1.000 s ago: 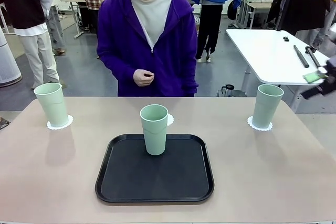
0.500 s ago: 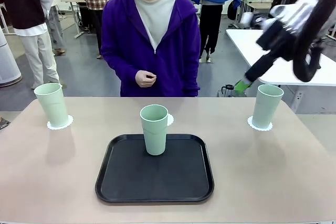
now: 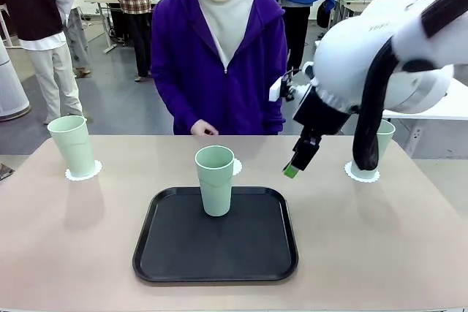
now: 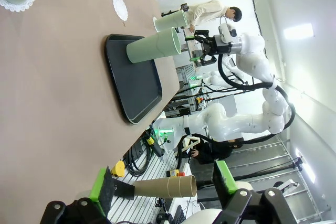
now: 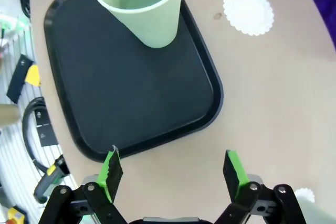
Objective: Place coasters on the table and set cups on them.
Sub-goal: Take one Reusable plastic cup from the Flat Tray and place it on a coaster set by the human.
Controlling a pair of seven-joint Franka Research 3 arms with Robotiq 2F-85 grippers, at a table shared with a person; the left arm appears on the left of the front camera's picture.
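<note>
Tall mint-green cup point(image 3: 215, 180) stands upright on black tray point(image 3: 219, 248).

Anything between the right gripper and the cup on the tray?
In the right wrist view, only a strip of bare table and the tray's empty floor lie between the open right gripper and the cup.

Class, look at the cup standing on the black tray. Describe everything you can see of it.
The cup is a tall, tapered tumbler, pale mint green, smooth and unmarked, seemingly plastic. It stands upright, mouth up and empty, at the far middle of the black tray, touching only the tray. A bare white coaster lies on the table just behind it.
</note>
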